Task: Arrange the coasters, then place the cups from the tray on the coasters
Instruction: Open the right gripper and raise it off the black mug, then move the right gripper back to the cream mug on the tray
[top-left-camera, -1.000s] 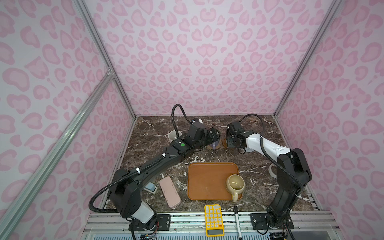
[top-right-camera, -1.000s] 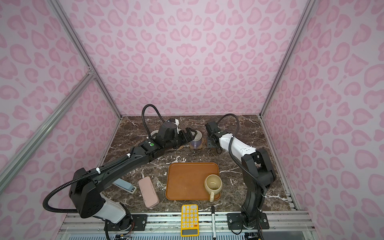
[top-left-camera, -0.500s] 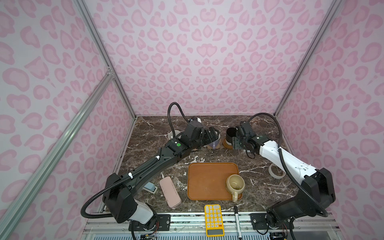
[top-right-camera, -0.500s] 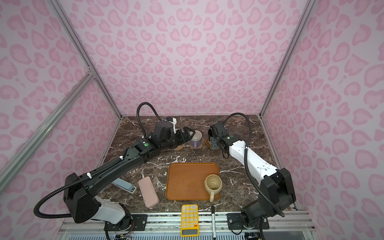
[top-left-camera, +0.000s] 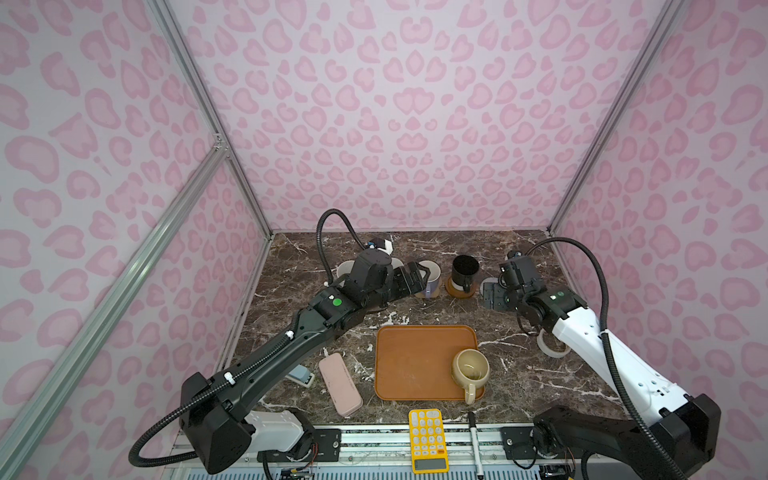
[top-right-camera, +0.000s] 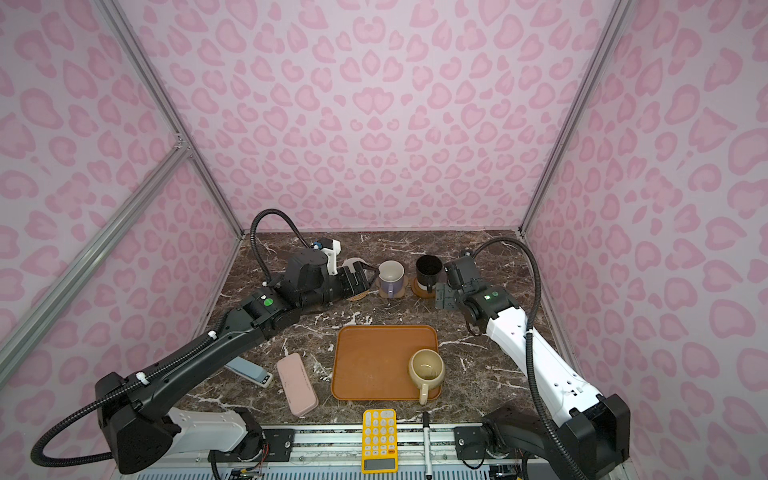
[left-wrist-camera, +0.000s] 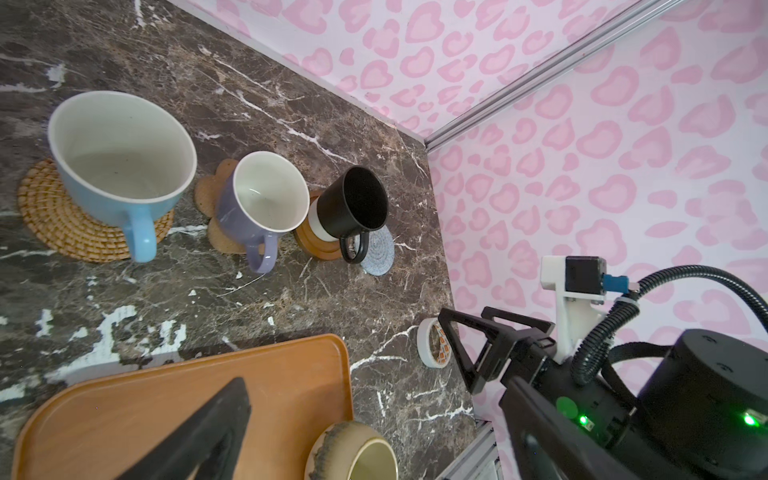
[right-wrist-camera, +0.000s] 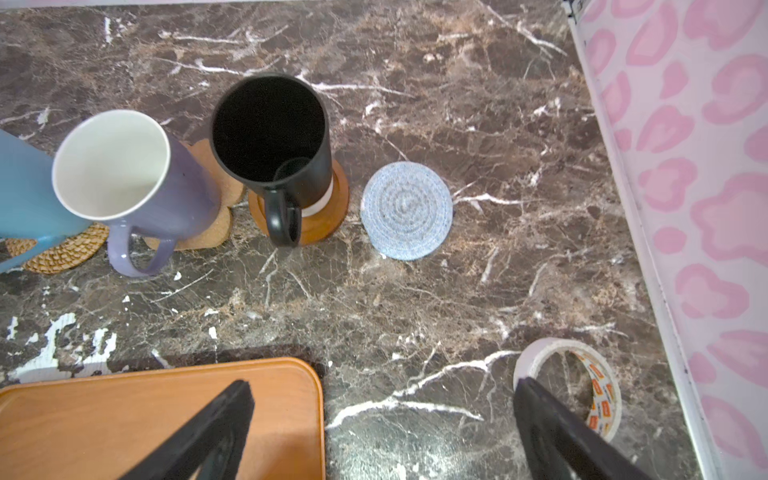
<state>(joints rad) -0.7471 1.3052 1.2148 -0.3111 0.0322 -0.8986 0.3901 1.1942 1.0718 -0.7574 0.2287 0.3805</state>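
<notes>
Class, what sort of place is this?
Probably a robot test booth: pink patterned wall panels on aluminium posts enclose a dark marble tabletop, with a black robot arm and a white robot arm.

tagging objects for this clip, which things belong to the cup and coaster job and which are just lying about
Job: tray, cream-yellow cup, black cup, lavender cup, light blue cup, rattan coaster, cork paw coaster, wooden disc coaster, crocheted coaster.
Lying about: pink case, yellow calculator, tape roll, marker, grey-blue device.
</notes>
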